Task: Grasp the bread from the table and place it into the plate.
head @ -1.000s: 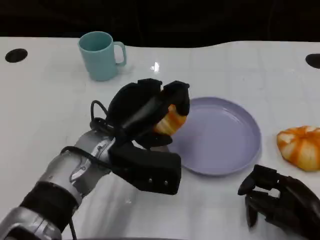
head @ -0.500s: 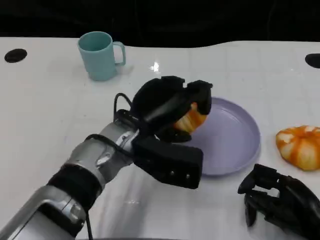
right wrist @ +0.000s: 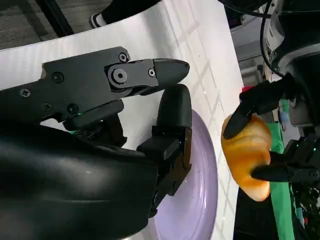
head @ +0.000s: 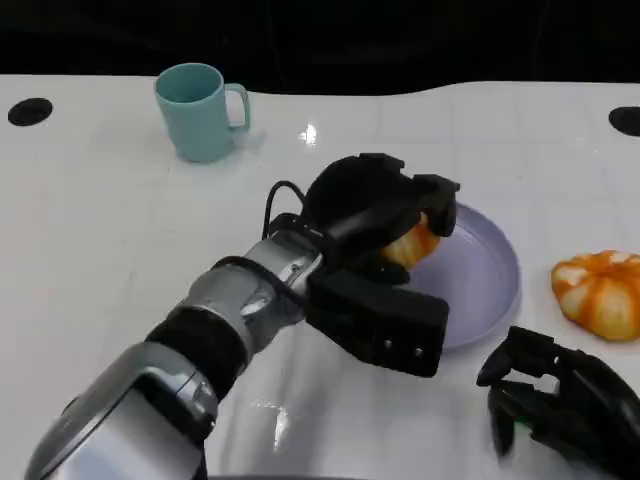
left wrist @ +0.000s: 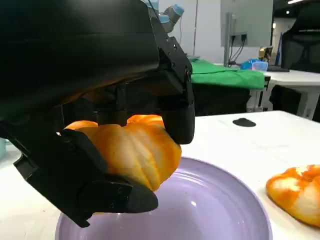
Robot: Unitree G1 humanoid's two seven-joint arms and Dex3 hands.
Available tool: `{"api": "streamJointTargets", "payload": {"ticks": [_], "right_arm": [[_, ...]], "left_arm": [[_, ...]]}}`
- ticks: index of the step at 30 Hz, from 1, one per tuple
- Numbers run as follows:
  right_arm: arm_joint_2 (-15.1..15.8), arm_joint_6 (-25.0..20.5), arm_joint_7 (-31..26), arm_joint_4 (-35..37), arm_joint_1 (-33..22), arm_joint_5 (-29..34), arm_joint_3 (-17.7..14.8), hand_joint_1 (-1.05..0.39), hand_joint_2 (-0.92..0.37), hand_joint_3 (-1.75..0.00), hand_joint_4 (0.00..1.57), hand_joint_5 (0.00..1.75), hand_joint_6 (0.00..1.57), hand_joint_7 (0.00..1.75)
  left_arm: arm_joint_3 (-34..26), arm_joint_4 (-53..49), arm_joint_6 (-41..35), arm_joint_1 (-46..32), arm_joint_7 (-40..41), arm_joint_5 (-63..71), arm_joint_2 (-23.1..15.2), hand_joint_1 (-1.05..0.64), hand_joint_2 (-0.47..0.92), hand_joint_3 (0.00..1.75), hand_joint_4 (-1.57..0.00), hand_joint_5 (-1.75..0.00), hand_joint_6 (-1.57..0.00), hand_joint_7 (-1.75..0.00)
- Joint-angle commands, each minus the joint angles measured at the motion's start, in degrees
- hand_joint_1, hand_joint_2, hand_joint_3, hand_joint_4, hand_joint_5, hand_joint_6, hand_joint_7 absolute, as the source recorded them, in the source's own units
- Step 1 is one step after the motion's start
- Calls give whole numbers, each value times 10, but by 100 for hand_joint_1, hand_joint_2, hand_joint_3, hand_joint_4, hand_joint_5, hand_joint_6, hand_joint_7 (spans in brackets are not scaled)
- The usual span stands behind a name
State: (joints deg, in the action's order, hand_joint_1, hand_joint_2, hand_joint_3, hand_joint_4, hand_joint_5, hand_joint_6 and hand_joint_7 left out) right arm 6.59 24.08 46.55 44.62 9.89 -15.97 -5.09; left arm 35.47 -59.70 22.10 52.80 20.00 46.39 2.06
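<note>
My left hand (head: 372, 212) grips an orange-and-white bread (head: 414, 243) and holds it above the left part of the lilac plate (head: 481, 272). In the left wrist view the bread (left wrist: 131, 148) hangs clear of the plate's (left wrist: 226, 209) floor, with black fingers (left wrist: 176, 105) wrapped over and under it. A second bread (head: 600, 293) lies on the table to the right of the plate. My right hand (head: 558, 405) rests near the front right edge with nothing in it, fingers loosely bent. The right wrist view shows that hand (right wrist: 95, 165), the plate (right wrist: 196, 200) and the held bread (right wrist: 247, 156).
A teal mug (head: 198, 110) stands at the back left of the white table (head: 90, 240). Dark round marks (head: 25, 112) sit at the far left and far right edges. The second bread (left wrist: 298, 192) lies beside the plate's rim.
My left arm has carried the bread to the right, from the plate's left rim to over the plate. The right hand has stayed put.
</note>
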Motion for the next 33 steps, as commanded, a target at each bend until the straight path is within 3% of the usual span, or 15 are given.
{"api": "streamJointTargets", "payload": {"ticks": [1,2,4,5,7,8,10,12,13,16,24,30,33], "right_arm": [[-1,-15,5,8,-16,-4,-4,-53,-92,-21,75,174,74,139],[-1,-18,4,6,-17,-4,-5,-53,-92,-21,75,174,74,139],[-2,-19,4,4,-18,-3,-6,-53,-92,-21,74,174,74,140],[-3,-16,3,7,-18,-2,-6,-53,-92,-20,74,174,75,140],[-3,-13,4,11,-17,0,-7,-55,-92,-21,73,173,74,140],[-3,-11,5,13,-16,-1,-8,-55,-92,-21,73,173,74,140],[-4,-7,6,16,-14,0,-9,-56,-92,-21,74,174,74,140],[-2,-5,4,21,-12,4,-8,-55,-92,-21,74,173,74,140],[-2,-5,4,23,-11,4,-8,-56,-92,-20,74,172,75,139],[-1,-4,4,24,-12,5,-9,-56,-92,-20,74,172,75,139],[-1,-1,3,16,-17,6,-7,-55,-92,-20,72,173,73,140],[-1,8,0,23,-15,10,-7,-57,-92,-21,73,173,73,140],[1,1,-5,18,-16,13,-4,-58,-92,-20,73,174,74,141]], "left_arm": [[4,-23,-5,23,0,-3,10,-38,80,45,-75,-174,-94,-57],[1,-28,-6,24,-9,-9,14,-38,84,35,-73,-173,-97,-50],[-3,-37,-3,25,-19,-19,19,-39,89,25,-74,-136,-96,-42],[-3,-41,-3,26,-22,-20,20,-39,90,23,-74,-129,-96,-40],[-1,-46,-3,27,-25,-19,21,-40,92,24,-74,-100,-88,-19],[2,-49,-8,31,-38,-17,21,-40,92,24,-75,-96,-88,-15],[9,-53,-16,36,-55,-12,21,-49,92,32,-47,-59,-60,-4],[19,-53,-28,42,-67,-1,20,-58,92,36,-31,-45,-44,-1],[24,-52,-33,43,-69,3,19,-65,92,41,-14,-51,-32,-1],[32,-47,-40,43,-73,7,16,-75,92,46,-1,-50,-21,0],[41,-18,-48,36,-101,7,-2,-89,92,54,0,-33,-12,-1],[34,24,-42,19,-119,-4,-25,-90,92,57,0,-32,-12,-1],[25,68,-42,-3,-131,-13,-50,-88,92,56,0,-41,-14,-3]]}}
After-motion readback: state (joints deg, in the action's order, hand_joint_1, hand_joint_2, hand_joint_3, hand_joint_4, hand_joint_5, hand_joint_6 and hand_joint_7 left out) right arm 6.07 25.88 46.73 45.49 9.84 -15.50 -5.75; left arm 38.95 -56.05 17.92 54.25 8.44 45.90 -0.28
